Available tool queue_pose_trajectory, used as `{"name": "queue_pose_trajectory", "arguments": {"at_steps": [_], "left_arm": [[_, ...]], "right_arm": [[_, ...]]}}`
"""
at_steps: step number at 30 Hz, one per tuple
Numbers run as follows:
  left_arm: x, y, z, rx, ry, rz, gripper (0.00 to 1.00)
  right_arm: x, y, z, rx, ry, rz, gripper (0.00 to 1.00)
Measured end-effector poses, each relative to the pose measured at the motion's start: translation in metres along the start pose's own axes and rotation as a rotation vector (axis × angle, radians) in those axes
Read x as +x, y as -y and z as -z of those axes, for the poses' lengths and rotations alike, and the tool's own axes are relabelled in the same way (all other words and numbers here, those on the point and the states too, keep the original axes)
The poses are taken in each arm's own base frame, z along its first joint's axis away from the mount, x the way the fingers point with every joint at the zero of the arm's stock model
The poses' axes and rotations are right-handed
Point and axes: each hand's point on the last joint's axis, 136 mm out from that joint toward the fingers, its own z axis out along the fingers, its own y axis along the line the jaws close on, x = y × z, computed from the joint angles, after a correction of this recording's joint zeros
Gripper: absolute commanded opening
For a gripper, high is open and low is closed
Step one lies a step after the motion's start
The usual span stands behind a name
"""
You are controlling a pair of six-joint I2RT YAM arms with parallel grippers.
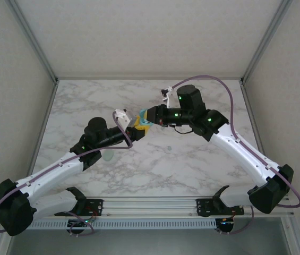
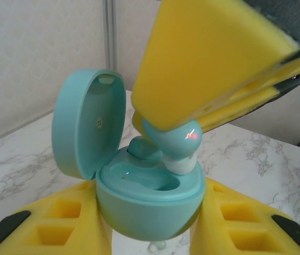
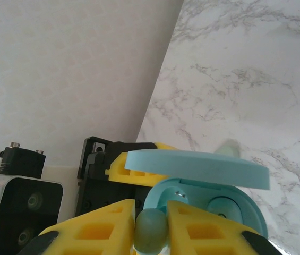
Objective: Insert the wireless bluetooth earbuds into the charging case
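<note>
So the right jaws are clamped shut on one of the earbuds (image 2: 177, 142), a little teal bean with a red light glowing on it, pinched between the yellow pads (image 2: 208, 58). The right wrist cam shows the same bud (image 3: 150, 229) wedged between the two pads (image 3: 102, 228).

The left jaws are closed around the charging case (image 2: 150, 199), with a foam pad (image 2: 59, 223) on each side of its round teal body, holding it up off the worktop (image 1: 192, 159). The lid (image 2: 83, 125) is flipped open and stands up on the left side in the left wrist view.

The held bud's pale tip is right at the rim of the case's open well. I can't tell if it's actually seated. A second earbud (image 2: 142, 149) is already sitting down in the well next to it.

From the top cam the two arms meet nose to nose over the middle of the worktop, with the case (image 1: 142, 116) between them. There's also a small pale oval thing (image 1: 110, 155) lying on the marble beside the left arm, too small to make out.
</note>
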Motion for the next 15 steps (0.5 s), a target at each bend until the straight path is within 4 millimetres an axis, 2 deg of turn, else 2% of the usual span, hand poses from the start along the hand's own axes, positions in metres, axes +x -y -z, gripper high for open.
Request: {"name": "queue_pose_trajectory", "arguments": {"at_steps": [15], "left_arm": [[-0.0013,0.0017,-0.0013,0.005,0.001,-0.001,0.19]], "right_arm": [[-0.0021,-0.0038,-0.0077,-0.011,0.004,0.003,0.22]]}}
